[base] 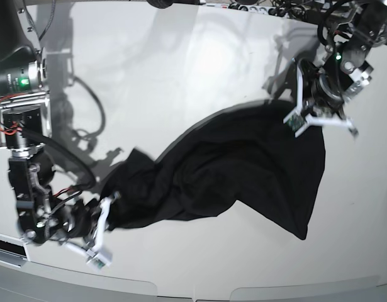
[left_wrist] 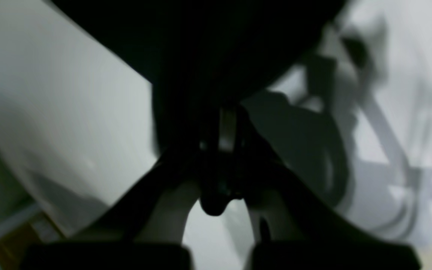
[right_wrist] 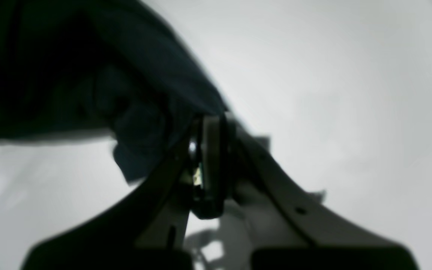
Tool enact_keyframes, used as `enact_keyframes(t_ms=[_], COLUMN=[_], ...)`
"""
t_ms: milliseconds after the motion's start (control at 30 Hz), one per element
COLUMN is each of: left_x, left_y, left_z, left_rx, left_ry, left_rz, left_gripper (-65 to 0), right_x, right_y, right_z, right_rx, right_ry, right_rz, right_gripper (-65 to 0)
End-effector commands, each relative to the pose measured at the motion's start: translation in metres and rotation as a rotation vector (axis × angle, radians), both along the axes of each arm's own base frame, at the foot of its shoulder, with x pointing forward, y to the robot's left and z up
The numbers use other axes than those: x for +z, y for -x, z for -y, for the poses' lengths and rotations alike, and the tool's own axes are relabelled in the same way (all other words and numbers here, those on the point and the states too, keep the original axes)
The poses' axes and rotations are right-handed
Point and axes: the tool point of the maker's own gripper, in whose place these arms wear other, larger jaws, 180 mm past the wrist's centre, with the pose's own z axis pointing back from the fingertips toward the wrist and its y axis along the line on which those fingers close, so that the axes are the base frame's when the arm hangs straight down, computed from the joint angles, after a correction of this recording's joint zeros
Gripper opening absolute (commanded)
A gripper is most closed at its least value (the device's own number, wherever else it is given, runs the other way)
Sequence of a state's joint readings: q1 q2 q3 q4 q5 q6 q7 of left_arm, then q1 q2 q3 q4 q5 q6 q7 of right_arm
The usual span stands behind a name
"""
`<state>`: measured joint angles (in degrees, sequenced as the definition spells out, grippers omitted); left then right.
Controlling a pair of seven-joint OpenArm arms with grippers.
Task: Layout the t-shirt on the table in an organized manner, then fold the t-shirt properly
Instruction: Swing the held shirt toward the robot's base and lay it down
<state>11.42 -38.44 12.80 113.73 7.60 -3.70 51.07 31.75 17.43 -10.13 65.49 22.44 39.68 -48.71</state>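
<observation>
1. In the left wrist view we see the glossy white bench [left_wrist: 69, 112] filling the left and right of the picture, streaked with soft grey shadows of the arm; a dark greenish area with a brown patch shows at the lower left corner.
2. Here the left tool [left_wrist: 225, 129] is pinched together on the t-shirt [left_wrist: 201, 45], whose black cloth hangs as a dark mass across the top centre and runs down to the tool's tip (the picture is blurred, so we cannot make out folds).
3. In the right wrist view the bench [right_wrist: 332, 93] is a plain pale surface to the right and below.
4. The right tool [right_wrist: 208, 131] is narrow and closed on an edge of the t-shirt [right_wrist: 99, 75]; the cloth bunches in dark blue-black folds up and to the left of the tip.
5. In the base view the white bench [base: 180, 69] has a curved near edge, with cables and gear along its far edge.
6. The t-shirt [base: 243, 170] stretches diagonally across the bench between the two tools, wide and rumpled toward the left tool [base: 304, 116] at upper right, narrowing to a bunched end at the right tool [base: 105, 211] at lower left.
7. One loose corner of it droops toward the near edge.
</observation>
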Motion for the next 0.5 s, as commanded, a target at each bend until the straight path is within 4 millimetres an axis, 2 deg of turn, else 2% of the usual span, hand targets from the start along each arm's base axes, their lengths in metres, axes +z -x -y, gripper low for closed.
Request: enact_keyframes(t_ms=[0,100,167,367,467], left_x=[0.031,0.080,0.106,0.176,0.219], left_y=[-0.016,-0.033,-0.043,-0.077,-0.092], left_z=[-0.012,-0.030,-0.043,-0.087,-0.102], left_rx=[-0.001,0.010,0.017,0.053,0.049], left_ry=[-0.057,-0.139,-0.176,-0.271,-0.323], left_rz=[0.112,0.276,0.347,0.487,0.569], left_gripper=[-65.0,-65.0,-65.0,-65.0,-65.0], right_x=[0.032,0.051,0.065,0.103,0.118], right_y=[-0.016,-0.016,-0.014,-0.005,0.002], right_z=[0.010,0.031,0.044,0.063,0.069], right_rx=[-0.005,-0.028,-0.036,-0.009,-0.001], right_ry=[0.014,0.085,0.123,0.186,0.236], right_rz=[0.085,0.126,0.162,0.231,0.255], right_gripper=[-65.0,-65.0,-65.0,-65.0,-65.0])
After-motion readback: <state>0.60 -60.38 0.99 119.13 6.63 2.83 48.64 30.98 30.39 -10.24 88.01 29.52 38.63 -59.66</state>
